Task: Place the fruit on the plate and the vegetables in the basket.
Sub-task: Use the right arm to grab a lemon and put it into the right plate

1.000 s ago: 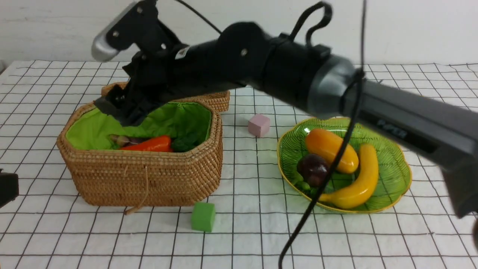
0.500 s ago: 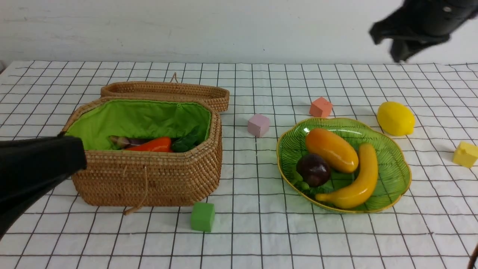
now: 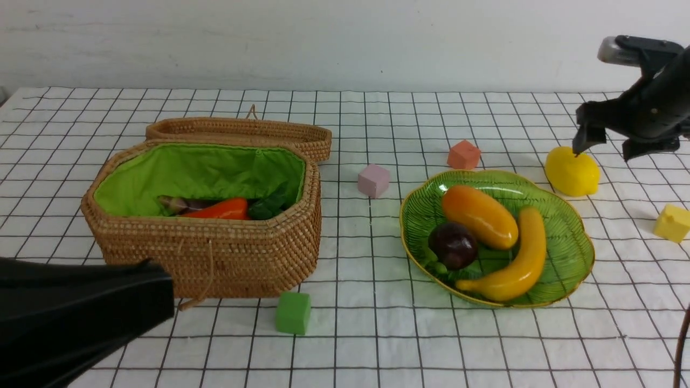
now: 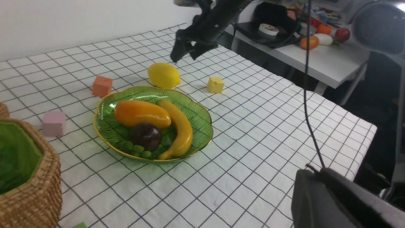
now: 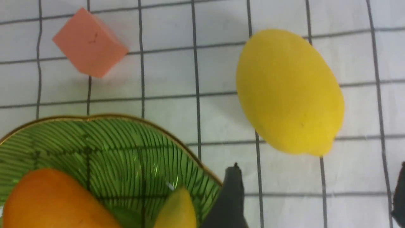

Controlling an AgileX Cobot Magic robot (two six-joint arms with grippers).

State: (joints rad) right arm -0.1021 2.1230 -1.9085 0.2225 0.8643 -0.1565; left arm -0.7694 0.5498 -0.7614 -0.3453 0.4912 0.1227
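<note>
The yellow lemon [image 3: 571, 171] lies on the cloth just beyond the green plate [image 3: 572, 229]. My right gripper [image 3: 605, 151] hangs open right above it, one finger at each side, not touching; in the right wrist view the gripper [image 5: 318, 177] is empty beside the lemon [image 5: 289, 91]. The plate holds the mango [image 3: 478, 215], mangosteen [image 3: 453, 243] and banana [image 3: 517, 258]. The wicker basket [image 3: 215, 253] holds the carrot [image 3: 215, 209] and aubergine [image 3: 183, 203]; the gourd is hidden. My left gripper [image 4: 311, 172] is shut and empty, high at the front left.
The basket lid [image 3: 242, 132] lies open behind the basket. Cubes on the cloth: pink [image 3: 373, 180], orange [image 3: 462, 155], yellow [image 3: 672, 222], green [image 3: 293, 312]. A side table [image 4: 310, 60] stands beyond the table's right edge.
My right arm has swung from over the basket to the far right and come down over the lemon. My left arm has come forward into the lower left.
</note>
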